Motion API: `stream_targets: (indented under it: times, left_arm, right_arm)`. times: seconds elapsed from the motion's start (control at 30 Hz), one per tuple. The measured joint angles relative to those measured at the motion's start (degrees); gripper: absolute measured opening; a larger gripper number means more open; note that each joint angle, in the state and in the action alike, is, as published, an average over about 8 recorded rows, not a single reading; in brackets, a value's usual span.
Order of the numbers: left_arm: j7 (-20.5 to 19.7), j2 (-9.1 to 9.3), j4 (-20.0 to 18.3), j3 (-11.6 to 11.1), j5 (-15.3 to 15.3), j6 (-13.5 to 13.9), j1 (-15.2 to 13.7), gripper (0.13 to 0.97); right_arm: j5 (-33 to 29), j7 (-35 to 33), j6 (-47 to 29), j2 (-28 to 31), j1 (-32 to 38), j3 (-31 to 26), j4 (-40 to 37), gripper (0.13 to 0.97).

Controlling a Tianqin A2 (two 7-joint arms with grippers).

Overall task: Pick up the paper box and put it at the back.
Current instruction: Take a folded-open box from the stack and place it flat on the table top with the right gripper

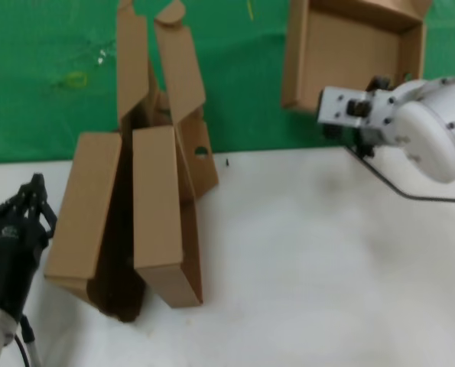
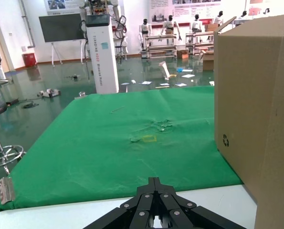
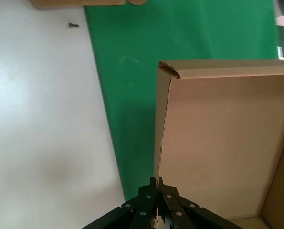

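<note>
Paper box (image 1: 353, 50) held aloft over green back (image 1: 51, 53), wall edge pinched by right pincer (image 3: 157, 183). To be lowered level before release. Left pincer (image 1: 30, 200) pressed together, parked low beside worktop (image 1: 311, 252) boxes.

Three brown cardboard boxes: one paper box (image 1: 357, 53) held aloft; two alike boxes (image 1: 135, 222) standing together; two grippers.

You see the paper box (image 1: 357, 53) in plain brown cardboard, matching the two brown boxes (image 1: 135, 222) standing on the bench (image 1: 311, 260), which is white. The back (image 1: 51, 76) is green cloth with faint yellowish marks. The left hand (image 1: 17, 222) is black; the right hand (image 1: 349, 111) is black, on a white and grey arm.
</note>
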Motion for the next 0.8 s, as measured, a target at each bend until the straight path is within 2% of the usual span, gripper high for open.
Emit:
stream_targets:
  times: [0.37, 0.8]
  left_arm:
    - [0.0, 0.00, 0.0, 0.0, 0.0, 0.0, 0.0, 0.143]
    - [0.0, 0.00, 0.0, 0.0, 0.0, 0.0, 0.0, 0.143]
  right_arm:
    - [-2.4, -2.8, -4.1, -8.6, 4.1, -3.2, -8.8, 0.148]
    - [-5.5, -4.0, -2.7, -12.3, 4.8, -4.3, -13.1, 0.148]
